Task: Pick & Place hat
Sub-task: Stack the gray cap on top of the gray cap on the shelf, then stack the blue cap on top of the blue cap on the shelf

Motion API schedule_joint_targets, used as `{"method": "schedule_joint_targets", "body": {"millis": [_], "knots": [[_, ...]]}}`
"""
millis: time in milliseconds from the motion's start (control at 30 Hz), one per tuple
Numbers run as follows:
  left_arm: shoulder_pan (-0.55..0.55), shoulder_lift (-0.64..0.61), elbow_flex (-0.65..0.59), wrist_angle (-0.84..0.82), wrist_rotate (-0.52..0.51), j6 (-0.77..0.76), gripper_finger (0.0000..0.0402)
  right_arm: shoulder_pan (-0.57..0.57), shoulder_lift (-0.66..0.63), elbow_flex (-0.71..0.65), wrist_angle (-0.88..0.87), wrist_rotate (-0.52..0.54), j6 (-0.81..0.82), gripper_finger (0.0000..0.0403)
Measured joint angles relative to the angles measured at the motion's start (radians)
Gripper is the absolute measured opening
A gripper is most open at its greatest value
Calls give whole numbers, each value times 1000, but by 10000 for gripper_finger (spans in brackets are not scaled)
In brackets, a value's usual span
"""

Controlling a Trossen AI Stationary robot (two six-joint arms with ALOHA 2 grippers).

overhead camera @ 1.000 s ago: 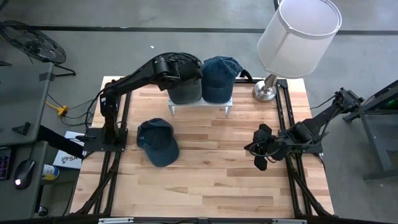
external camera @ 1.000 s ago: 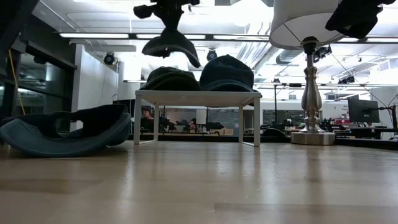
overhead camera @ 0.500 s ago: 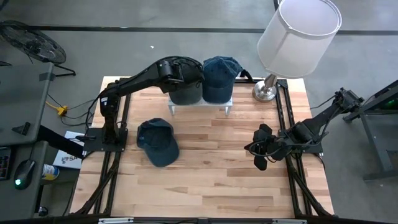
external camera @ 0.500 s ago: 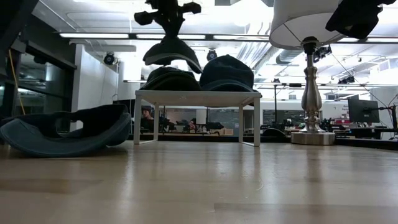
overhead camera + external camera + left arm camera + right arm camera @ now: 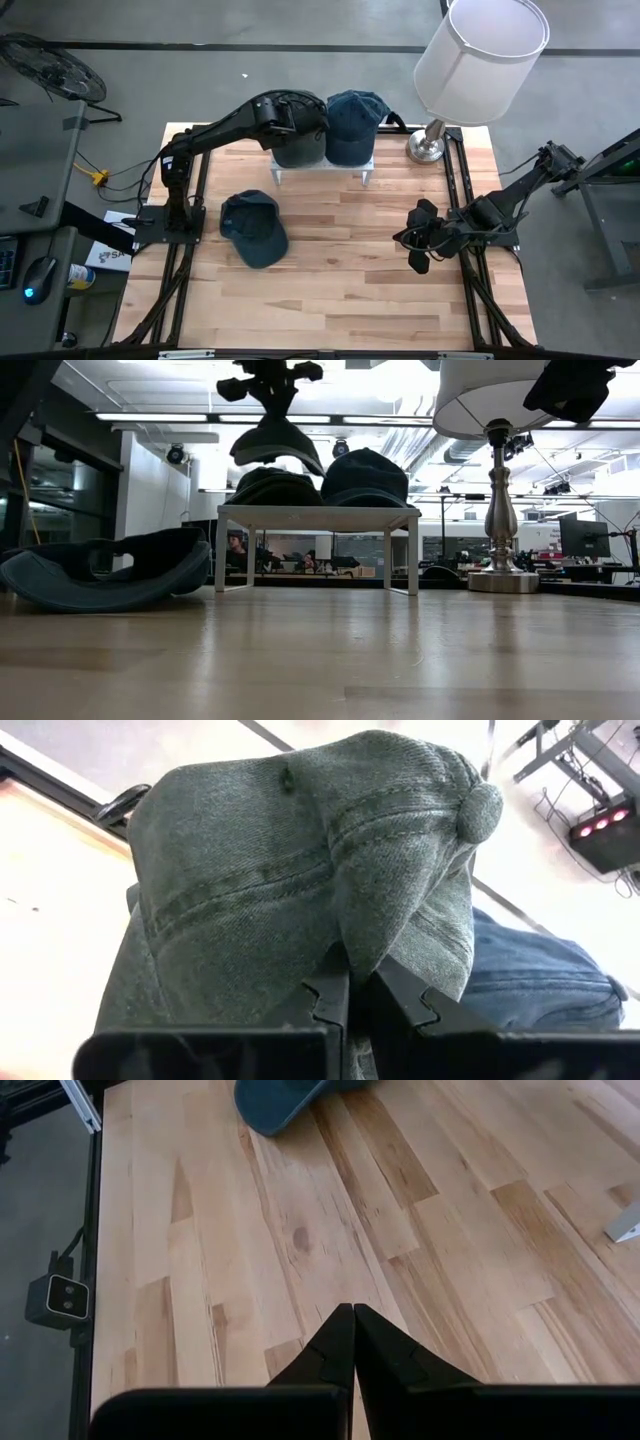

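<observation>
Nearest in the low view, bare wooden table [image 5: 330, 660], then a dark blue cap [image 5: 253, 228] lying on the boards at the left-middle, in the same spot as a second ago. Farther right, right gripper [image 5: 418, 262] held in the air at the table's right edge, fingers [image 5: 345, 1342] pressed fully together with nothing between them, unmoved across the frames. Beyond, a small white stand [image 5: 316, 515] near the far edge, carrying a grey-green cap [image 5: 273, 487] on its left half and a blue denim cap [image 5: 351, 124] on its right. Directly above the left one, held clear of it in the air, another grey-green cap [image 5: 300, 880] pinched by its fabric in the left gripper [image 5: 350, 990], jaws nearly together on the cloth. Compared with a second ago, held cap shifted slightly right and sitting flatter, now more squarely over the cap on the stand; almost no change from half a second ago. Farthest right, a silver table lamp [image 5: 430, 143] with a white shade [image 5: 478, 55], standing as before.
</observation>
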Motion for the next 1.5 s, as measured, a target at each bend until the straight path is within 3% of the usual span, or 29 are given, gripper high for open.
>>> {"method": "schedule_joint_targets", "body": {"millis": [467,1033,1500], "knots": [[14,0,0,0,-14,53,25,1,0,0,0,-3,7,0],[14,0,0,43,10,117,110,1,0,0,0,-12,7,0],[4,0,0,64,57,130,120,1,0,0,0,-41,22,0]]}}
